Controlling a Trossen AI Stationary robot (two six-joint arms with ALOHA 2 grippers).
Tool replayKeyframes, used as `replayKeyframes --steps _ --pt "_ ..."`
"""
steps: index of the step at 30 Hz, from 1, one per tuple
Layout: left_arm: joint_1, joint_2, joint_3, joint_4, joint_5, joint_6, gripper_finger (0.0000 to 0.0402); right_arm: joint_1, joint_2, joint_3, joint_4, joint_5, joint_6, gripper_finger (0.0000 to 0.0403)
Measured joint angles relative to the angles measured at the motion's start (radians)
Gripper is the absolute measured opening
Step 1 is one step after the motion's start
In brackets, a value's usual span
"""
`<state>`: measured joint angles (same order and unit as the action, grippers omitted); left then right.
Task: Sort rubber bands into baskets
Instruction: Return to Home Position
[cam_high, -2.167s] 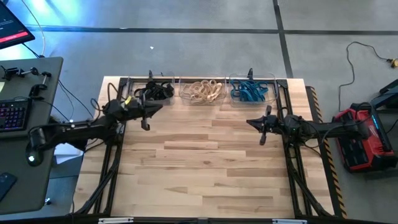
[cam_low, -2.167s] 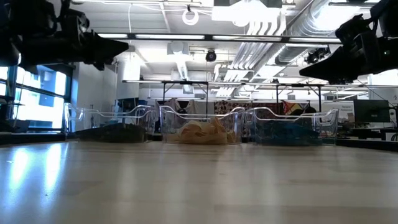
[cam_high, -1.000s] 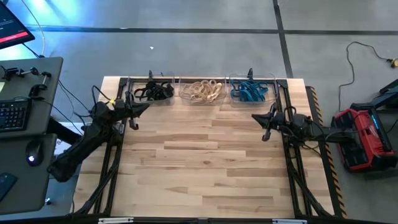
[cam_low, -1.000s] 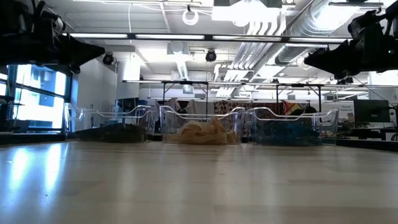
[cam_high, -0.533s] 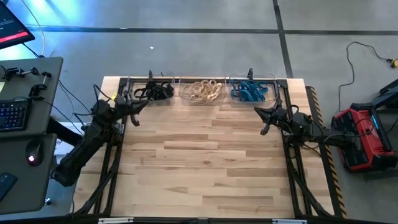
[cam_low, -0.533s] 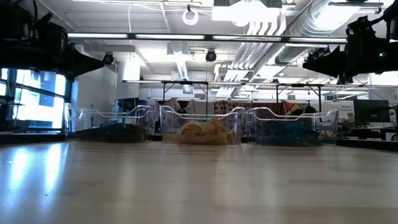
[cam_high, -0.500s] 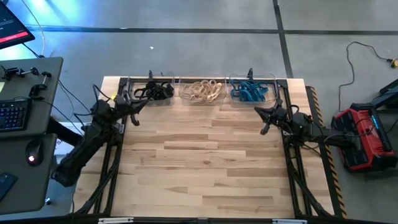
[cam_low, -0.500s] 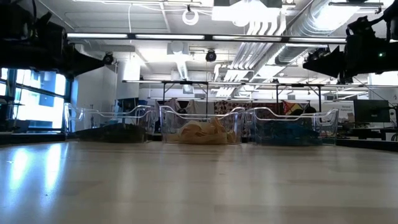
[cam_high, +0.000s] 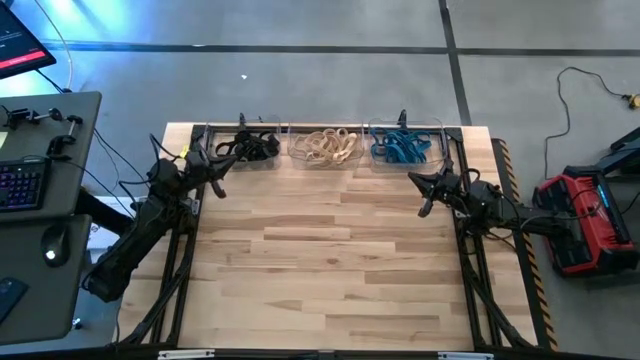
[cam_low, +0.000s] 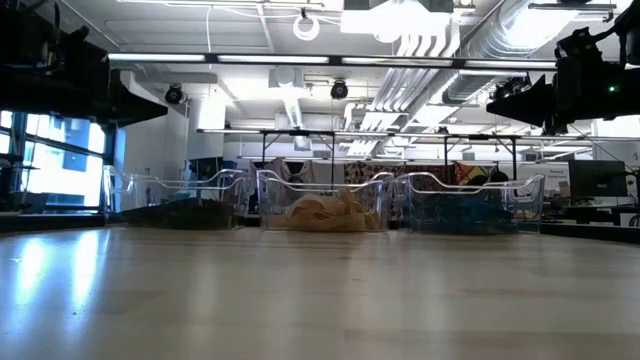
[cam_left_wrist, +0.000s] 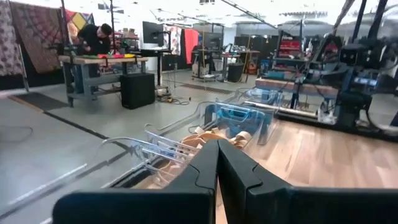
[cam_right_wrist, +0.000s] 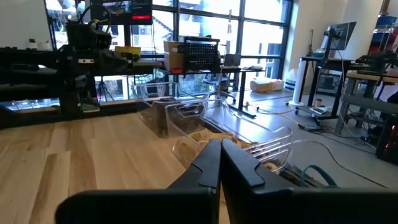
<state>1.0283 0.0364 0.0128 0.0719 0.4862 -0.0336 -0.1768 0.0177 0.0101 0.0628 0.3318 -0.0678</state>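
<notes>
Shows three baskets in a row along the far edge of the table (cam_high: 330, 260): black rubber bands (cam_high: 255, 147) in the left basket (cam_low: 130, 195), tan rubber bands (cam_high: 328, 147) in the middle basket (cam_low: 272, 200), blue rubber bands (cam_high: 402, 148) in the right basket (cam_low: 520, 200). Puts the left gripper (cam_high: 222, 168) above the table's left side, near the left basket, fingers (cam_left_wrist: 199, 174) pressed together on nothing. Puts the right gripper (cam_high: 424, 188) above the right side, near the right basket, likewise closed and empty

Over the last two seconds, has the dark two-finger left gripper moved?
Yes. The left gripper has drawn back leftward, away from the clear plastic bin of black bands.
</notes>
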Motion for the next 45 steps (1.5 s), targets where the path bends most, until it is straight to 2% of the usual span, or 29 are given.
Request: replayKeyframes --steps 6,45 --pt "0.0 0.0 0.0 0.0 0.001 -0.067 0.0 0.0 0.0 0.0 0.0 -0.001 0.0 0.0" --pt "0.0 0.0 0.0 0.0 0.001 -0.068 0.0 0.0 0.0 0.0 -0.001 -0.002 0.0 0.0"
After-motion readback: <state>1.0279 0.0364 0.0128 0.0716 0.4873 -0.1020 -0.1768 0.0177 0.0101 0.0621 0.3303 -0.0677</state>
